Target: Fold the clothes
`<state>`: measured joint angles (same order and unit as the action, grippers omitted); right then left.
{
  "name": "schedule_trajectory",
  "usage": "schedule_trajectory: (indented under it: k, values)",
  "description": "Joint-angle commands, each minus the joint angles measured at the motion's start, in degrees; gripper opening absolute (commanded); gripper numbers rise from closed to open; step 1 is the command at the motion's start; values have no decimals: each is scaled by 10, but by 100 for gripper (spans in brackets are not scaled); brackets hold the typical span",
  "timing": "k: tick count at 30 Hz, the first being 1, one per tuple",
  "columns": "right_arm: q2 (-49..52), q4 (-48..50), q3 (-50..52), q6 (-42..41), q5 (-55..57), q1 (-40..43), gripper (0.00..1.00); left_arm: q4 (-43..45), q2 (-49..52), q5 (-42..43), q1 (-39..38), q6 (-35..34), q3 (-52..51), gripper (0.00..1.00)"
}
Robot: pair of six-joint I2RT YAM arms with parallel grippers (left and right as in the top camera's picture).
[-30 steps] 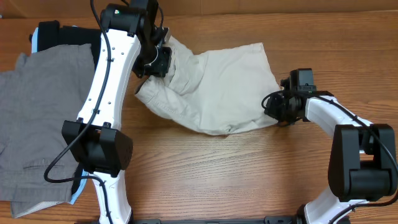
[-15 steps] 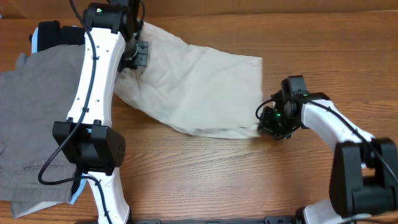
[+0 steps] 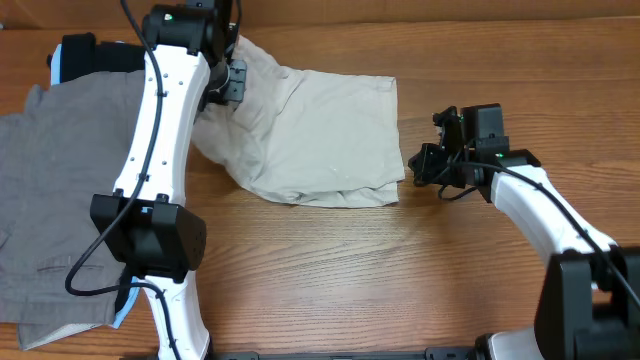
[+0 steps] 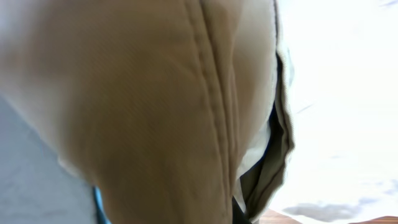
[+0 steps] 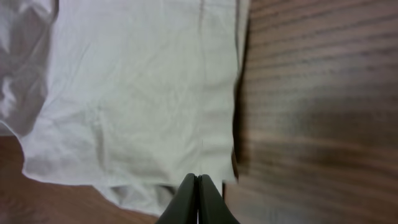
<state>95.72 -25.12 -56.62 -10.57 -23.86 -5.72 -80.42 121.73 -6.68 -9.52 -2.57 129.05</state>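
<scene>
BENCH-TOP FOLD: The cream shorts (image 3: 320, 130) lie spread across the middle of the bench (image 3: 400, 280), with the left end effector (image 3: 230, 88) at their far left corner and the right end effector (image 3: 416, 170) just off their right edge. The risk from here looks twofold. The left end effector appears clamped on the waistband end, where the cloth rises off the bench and bunches toward it. Its wrist camera is smothered by a stitched seam and its fingers are hidden, so how deep the hold goes cannot be read. A shallow pinch could slip as the arm carries the fabric over, dropping the corner short and leaving a crooked fold. That corner also sits just beside the grey trousers (image 3: 60, 180) heaped at the left, and a low sweep could drag them along. On the other side, the right end effector has its fingers pressed fully together with nothing seen between them, so the right hem is unpinned. A pull from the left would likely slide the whole garment across the wood rather than crease it. The shorts stretch from the left end effector, which touches them, rightward to stop just beside the tips of the right one. The right wrist view shows the hem corner directly ahead of that end effector and bare bench to the right
</scene>
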Motion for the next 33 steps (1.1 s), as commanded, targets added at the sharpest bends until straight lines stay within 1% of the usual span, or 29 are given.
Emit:
schedule_trajectory:
  k: [1, 4, 8, 12, 14, 18, 24, 26, 28, 30, 31, 32, 33]
  values:
    - [42, 31, -8, 32, -22, -10, 4, 21, -11, 49, -19, 9, 15, 4]
    - [74, 52, -8, 32, -21, -17, 4, 34, -11, 52, -33, 8, 15, 4]
    - [104, 53, -8, 17, -6, -18, 4, 44, -11, 53, -51, 5, 15, 4]
    - [124, 50, -8, 6, 2, -17, 4, 54, -11, 57, -69, -40, 15, 4]
    - [126, 47, -8, -2, 11, -17, 4, 66, -11, 78, -79, -62, 12, 4]
    - [126, 42, -8, -1, 19, -17, 4, 112, -11, 117, -100, -82, -11, 6]
    - [126, 36, -8, -1, 29, -17, 4, 206, -11, 141, -136, -93, -92, 8]
    - [126, 36, -8, -2, 31, -17, 4, 237, -11, 142, -150, -93, -125, 13]
    - [126, 36, -8, -4, 32, -17, 4, 270, -11, 142, -164, -93, -156, 20]
    - [126, 36, -8, -6, 33, -17, 4, 302, -11, 142, -179, -92, -181, 29]
    - [126, 37, -8, -6, 33, -16, 4, 315, -11, 142, -186, -92, -190, 36]
    - [126, 38, -8, -8, 33, -16, 4, 331, -11, 142, -194, -92, -200, 53]
    - [126, 38, -8, -14, 35, -14, 4, 342, -11, 142, -202, -92, -206, 63]
